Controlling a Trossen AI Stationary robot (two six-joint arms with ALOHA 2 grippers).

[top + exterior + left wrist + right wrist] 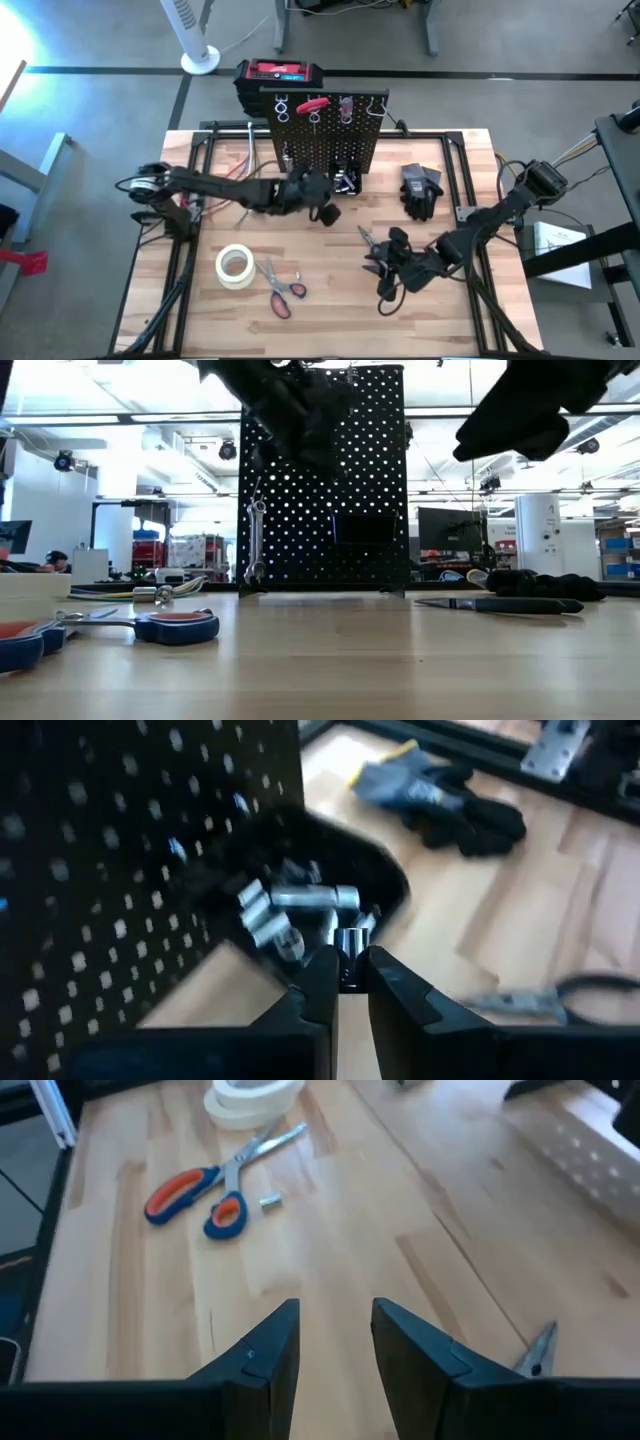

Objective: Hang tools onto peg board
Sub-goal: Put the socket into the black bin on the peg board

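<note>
The white tape roll, a flat ring, lies on the wooden tabletop toward the left, with the scissors just beside it to the right. Their handles are red-orange with blue trim and the blades are bright metal. In the low view they are cut off at the left edge. A tiny silver bit lies near the scissors; its form is too small to make out.

The left gripper is held high in front of the peg board, its fingers drawn together on a small silver socket above the small black bin. More cylindrical sockets lie jumbled in the bin (blurred, so no count). The board is an upright black perforated panel; a wrench hangs on its left side, and a red tool hangs near the top.

Black-handled pliers lie right of centre, partly covered by the right arm. The right gripper hovers over bare wood, fingers apart, holding nothing. A black glove lies crumpled to the right of the board.
</note>
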